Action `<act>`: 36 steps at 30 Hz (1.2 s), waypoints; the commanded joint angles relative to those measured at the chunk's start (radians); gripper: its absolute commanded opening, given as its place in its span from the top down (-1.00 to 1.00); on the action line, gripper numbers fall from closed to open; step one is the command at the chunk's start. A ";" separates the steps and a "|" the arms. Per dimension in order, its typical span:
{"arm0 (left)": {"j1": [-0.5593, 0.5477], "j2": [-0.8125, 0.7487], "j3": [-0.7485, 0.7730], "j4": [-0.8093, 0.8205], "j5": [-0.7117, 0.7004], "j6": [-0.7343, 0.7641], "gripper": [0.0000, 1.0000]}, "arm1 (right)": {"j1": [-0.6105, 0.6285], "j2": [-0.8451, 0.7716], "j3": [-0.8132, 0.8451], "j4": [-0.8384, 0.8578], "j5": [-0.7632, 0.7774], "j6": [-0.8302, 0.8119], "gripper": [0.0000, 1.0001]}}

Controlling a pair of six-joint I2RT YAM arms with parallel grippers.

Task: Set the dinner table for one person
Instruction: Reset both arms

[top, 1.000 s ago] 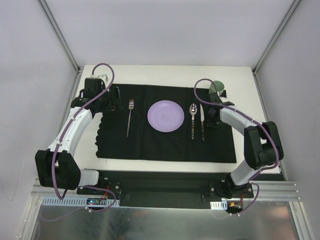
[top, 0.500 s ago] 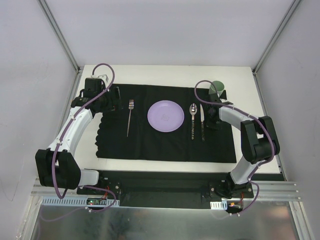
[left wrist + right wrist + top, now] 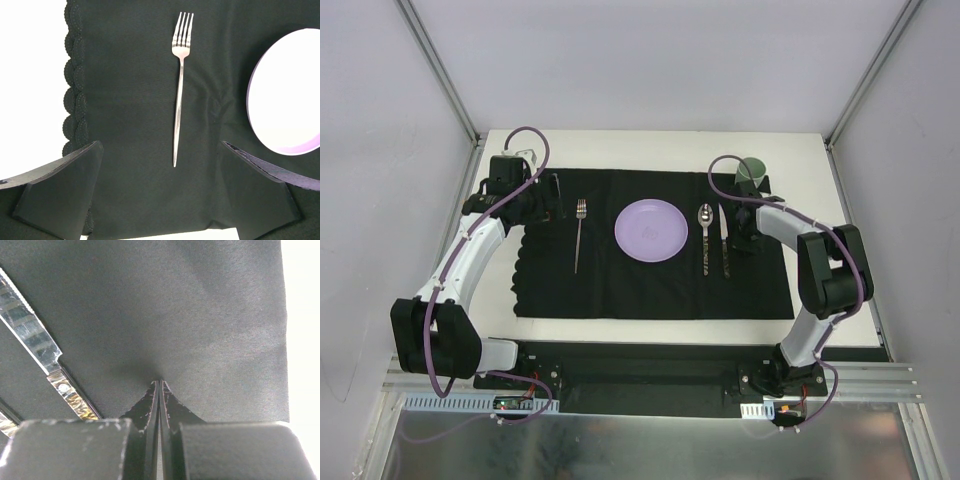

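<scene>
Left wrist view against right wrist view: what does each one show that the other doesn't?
Only the left wrist: the fork, part of the purple plate, the black mat with its scalloped edge, and the left gripper open. Only the right wrist: the knife, and the right gripper shut, tips down at the cloth. Both: the black mat with a strip of the white dinner table beside it.

Overhead and wrist views over dinner table
</scene>
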 commanded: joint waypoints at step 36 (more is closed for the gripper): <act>0.009 -0.100 -0.006 -0.002 0.009 -0.008 -0.99 | -0.018 -0.319 0.118 -0.133 0.058 -0.112 0.27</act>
